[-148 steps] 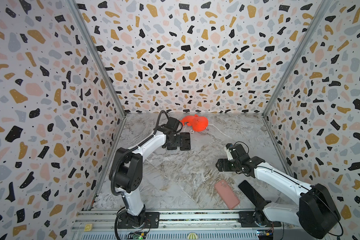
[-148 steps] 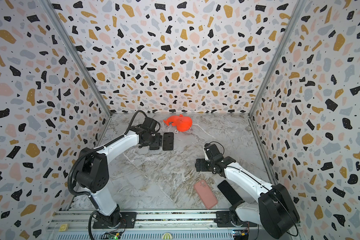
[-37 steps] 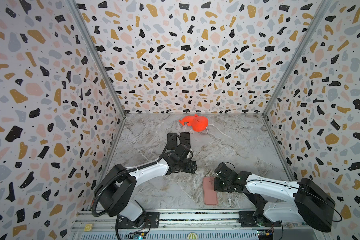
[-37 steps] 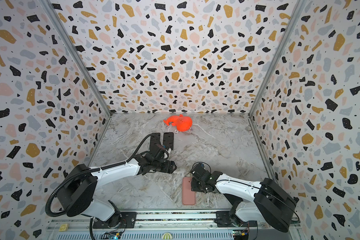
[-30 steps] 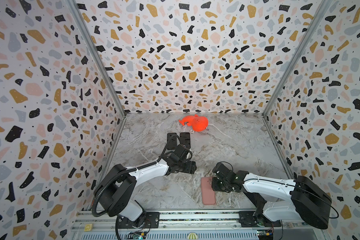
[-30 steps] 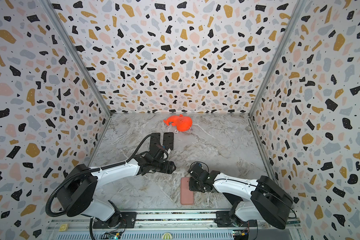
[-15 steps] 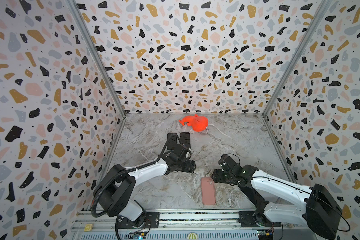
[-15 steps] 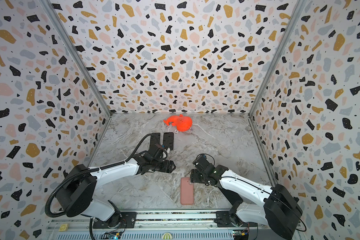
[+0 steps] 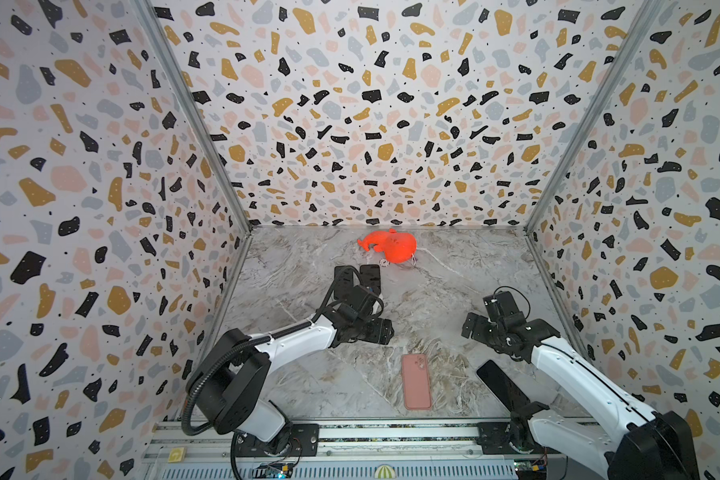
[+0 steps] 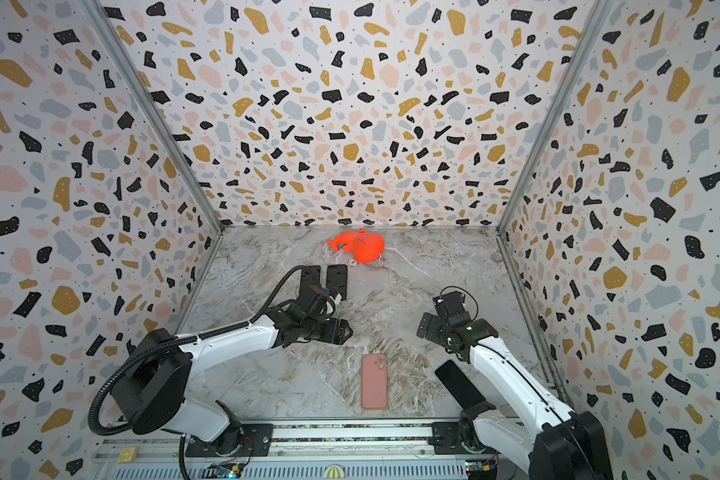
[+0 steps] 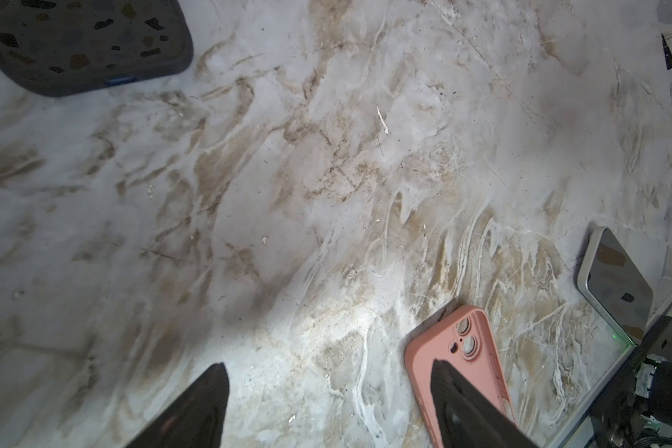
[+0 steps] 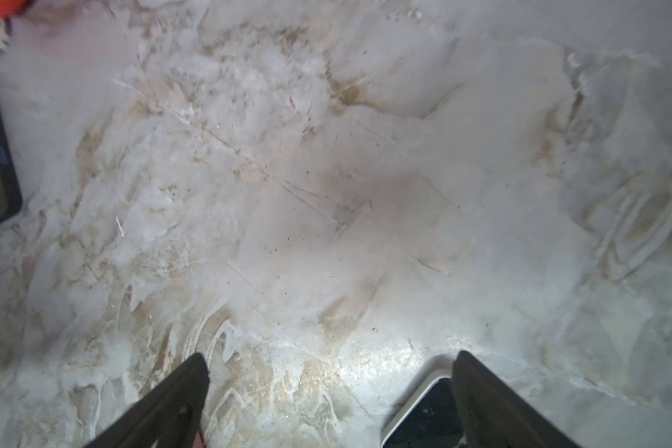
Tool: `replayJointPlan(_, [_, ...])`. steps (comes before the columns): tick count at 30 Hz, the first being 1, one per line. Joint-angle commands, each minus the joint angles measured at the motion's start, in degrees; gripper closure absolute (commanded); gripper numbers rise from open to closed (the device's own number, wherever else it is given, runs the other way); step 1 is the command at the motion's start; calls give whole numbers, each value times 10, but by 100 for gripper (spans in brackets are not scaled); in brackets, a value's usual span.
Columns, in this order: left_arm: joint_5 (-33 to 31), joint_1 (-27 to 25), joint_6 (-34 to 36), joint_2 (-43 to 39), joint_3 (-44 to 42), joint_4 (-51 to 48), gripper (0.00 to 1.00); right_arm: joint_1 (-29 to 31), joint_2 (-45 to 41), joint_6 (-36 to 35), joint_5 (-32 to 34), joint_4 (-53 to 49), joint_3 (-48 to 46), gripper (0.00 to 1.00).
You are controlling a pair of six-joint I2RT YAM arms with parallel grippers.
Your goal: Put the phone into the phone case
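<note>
Item: pink rectangular phone case (image 9: 416, 382), flat, front-centre. My right gripper (image 12: 328, 360) has just let it go, jaws wide, lifted clear (left gripper (image 11: 328, 368) open too). Black-screened white-edged phone (image 9: 501, 384) lies nearby, uncased, next to fetch.

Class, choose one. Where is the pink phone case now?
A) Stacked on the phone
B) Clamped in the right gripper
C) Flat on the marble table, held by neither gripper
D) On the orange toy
C: in both top views the pink phone case lies flat on the table, with the left gripper and right gripper open and apart from it.
</note>
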Motion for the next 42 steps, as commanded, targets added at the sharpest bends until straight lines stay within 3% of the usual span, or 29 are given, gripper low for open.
replayJointPlan(1, [8,3,9,-19,3,6,18,-62,-13,6,-28,-6,-17,1])
replayJointPlan(4, [12,3,9,-23,2,5,18,-122,-3,-24,-67,-18,-11,1])
replayJointPlan(9, [18,3,7,-28,-2,10,18,-205,-10,-9,-34,-60,-1,1])
replayJointPlan(15, [26,3,4,-27,-8,12,18,-339,-23,20,-28,-26,-35,1])
replayJointPlan(19, [28,3,5,-29,-7,10,18,-426,-2,37,15,-37,-38,22])
replayJointPlan(24, [26,3,4,-27,-5,10,18,-524,40,46,-39,-34,-64,26])
replayJointPlan(29, [15,5,9,-22,2,5,18,-523,54,37,-110,-27,-94,30])
replayJointPlan(32, [12,10,8,-21,0,7,17,-495,30,45,-112,-33,-120,30])
replayJointPlan(42, [25,36,8,-14,5,5,18,-263,10,160,-77,-103,-141,33])
